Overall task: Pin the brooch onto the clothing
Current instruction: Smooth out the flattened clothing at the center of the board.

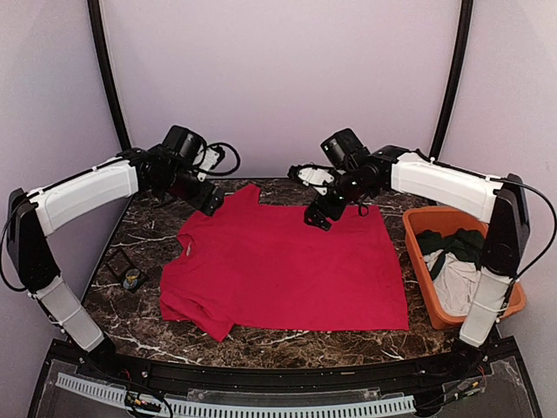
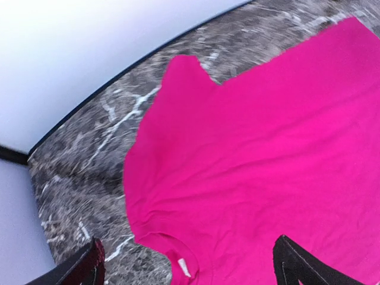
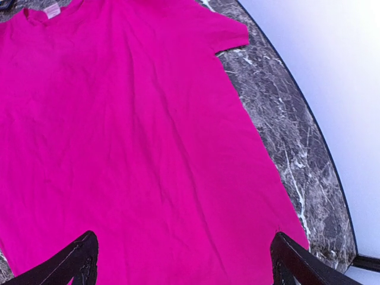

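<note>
1. Table (image 1: 287,344): dark marble with a smooth top. A sideways push on the cloth is likely to drag the whole garment instead of holding it taut.

2. T-shirt (image 1: 287,261): the red T-shirt lies spread flat at the middle of the table, collar to the left and hem to the right. It is soft and lies in two layers, so a pin driven straight down may catch both. Loose fabric may also bunch ahead of the point.

3. Basket (image 1: 418,228): the orange basket stands at the right, just beside the hem, and holds a dark green garment (image 1: 452,246) and a white cloth (image 1: 454,283). A low sweep of the right arm could strike its rim.

4. Left gripper (image 1: 207,200): it hangs over the far left sleeve, jaws spread wide and empty.

5. Right gripper (image 1: 318,218): it hangs over the far edge of the shirt, jaws likewise wide and empty. Neither gripper pins the cloth down.

6. Brooch (image 1: 132,279): this is judged to be the small round item on a dark square pad at the near left, apart from the shirt. Its clasp is too small to make out. The item is low and small, so wide fingers may slip off it or knock it toward the left edge.
</note>
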Controlling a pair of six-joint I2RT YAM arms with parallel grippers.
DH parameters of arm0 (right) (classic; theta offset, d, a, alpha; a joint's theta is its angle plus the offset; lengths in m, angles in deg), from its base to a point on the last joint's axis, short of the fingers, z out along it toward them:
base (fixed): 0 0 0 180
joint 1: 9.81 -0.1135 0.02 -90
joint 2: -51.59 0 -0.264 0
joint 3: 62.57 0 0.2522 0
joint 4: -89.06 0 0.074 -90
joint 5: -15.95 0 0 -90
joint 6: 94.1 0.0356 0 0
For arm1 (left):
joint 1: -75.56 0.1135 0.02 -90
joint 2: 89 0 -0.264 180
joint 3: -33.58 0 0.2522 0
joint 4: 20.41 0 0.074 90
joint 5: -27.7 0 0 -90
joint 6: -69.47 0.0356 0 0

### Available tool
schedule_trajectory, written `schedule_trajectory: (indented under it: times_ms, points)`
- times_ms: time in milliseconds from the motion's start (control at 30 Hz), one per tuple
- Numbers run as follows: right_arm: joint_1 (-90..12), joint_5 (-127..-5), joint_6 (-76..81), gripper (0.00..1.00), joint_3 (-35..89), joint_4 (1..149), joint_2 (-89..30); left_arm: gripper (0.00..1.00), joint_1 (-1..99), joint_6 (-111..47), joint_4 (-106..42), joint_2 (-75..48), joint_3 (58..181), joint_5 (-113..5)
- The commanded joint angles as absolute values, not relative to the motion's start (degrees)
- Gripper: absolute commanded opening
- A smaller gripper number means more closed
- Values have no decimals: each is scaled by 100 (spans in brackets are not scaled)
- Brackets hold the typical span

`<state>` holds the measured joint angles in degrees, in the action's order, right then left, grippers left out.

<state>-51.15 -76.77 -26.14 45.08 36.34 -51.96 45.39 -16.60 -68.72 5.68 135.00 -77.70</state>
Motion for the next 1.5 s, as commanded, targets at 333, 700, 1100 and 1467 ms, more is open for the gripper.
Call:
schedule_trajectory:
  times_ms: [333, 700, 1100, 1467]
  points:
    - [-5102, -5678, -4097, 96, 4273, 4005, -6124, 86, 4436, 1166, -6326, 1481, 12281, -6763]
    - [-4741, -5257, -4376, 92, 4346, 4151, -6615, 79, 4434, 1536, -6625, 2212, 12421, -6721]
    - [-4679, -5440, -4479, 82, 4579, 4208, -7326, 54, 4465, 1868, -6474, 2628, 12248, -7238]
    - [-4689, -5513, -4672, 58, 4467, 4229, -7481, 1, 4471, 1860, -6437, 2550, 12285, -7367]
